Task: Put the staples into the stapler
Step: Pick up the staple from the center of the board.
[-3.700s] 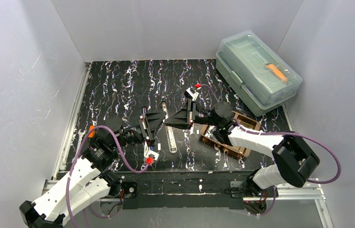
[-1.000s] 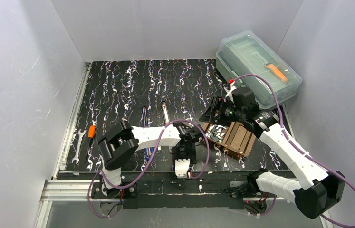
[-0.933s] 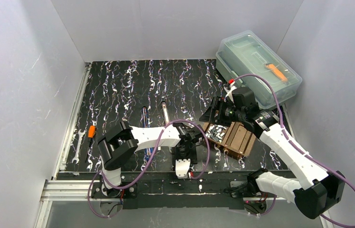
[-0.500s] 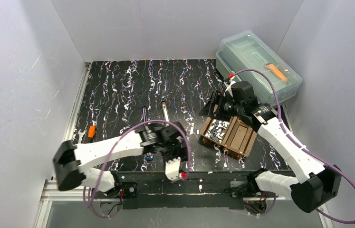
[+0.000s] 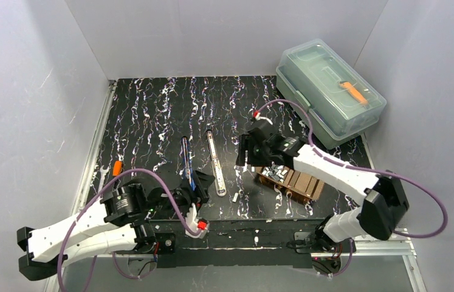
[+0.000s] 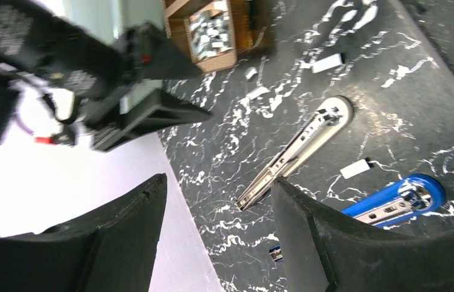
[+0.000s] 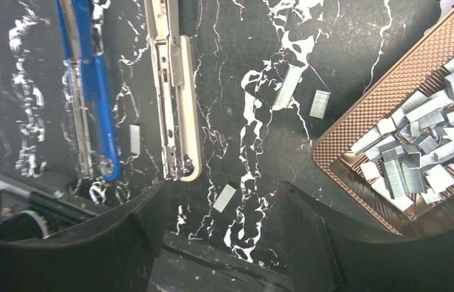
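The staples (image 7: 422, 164) lie heaped in the brown tray (image 7: 382, 79). A few loose strips (image 7: 289, 87) lie just outside it, toward the cream stapler (image 7: 172, 91). The left gripper (image 6: 218, 182) and right gripper (image 7: 224, 188) are both empty, fingers apart. The strips are probably light, stiff, slippery and easily snapped, so pinch one across its long sides at mid-length.

Left arm (image 5: 84, 222): low, stretched rightward.
Left gripper (image 6: 218, 188): jaws apart, empty (dark wedge fingers).
Right arm (image 5: 333, 170): elbow bent, forearm reaching left.
Right gripper (image 7: 224, 188): jaws apart, empty, facing down.
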